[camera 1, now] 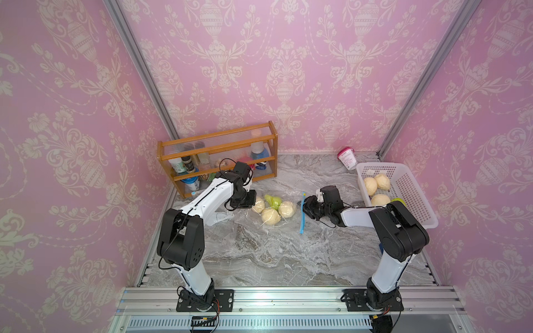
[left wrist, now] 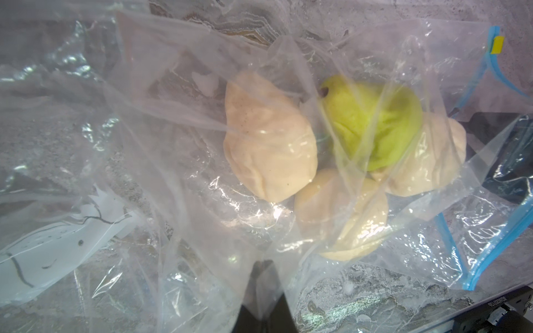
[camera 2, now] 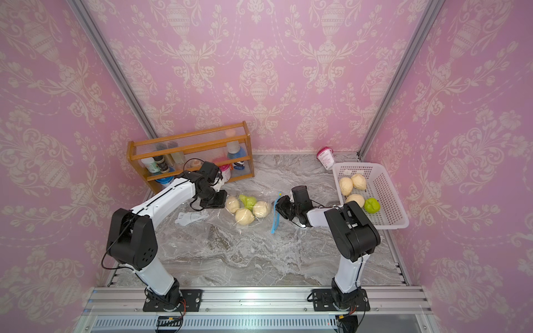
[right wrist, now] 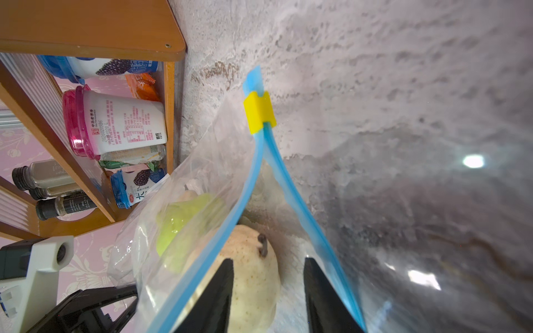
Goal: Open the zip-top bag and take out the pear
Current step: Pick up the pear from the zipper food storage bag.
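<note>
Lying between parted right gripper (right wrist: 268, 261) jaws: pale pear (right wrist: 253, 276), inside zip-top bag (right wrist: 202, 161).

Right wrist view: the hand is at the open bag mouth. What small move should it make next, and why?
Probably ease the right hand slightly deeper and close on the pale pear. Its fingers stand open either side of that pear, the blue strips of the zip-top bag are parted, and the left hand pinches the far plastic.

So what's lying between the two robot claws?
The clear zip-top bag, holding three pale pears and a green pear; both top views show it, its blue zip strip nearest the right gripper.
</note>
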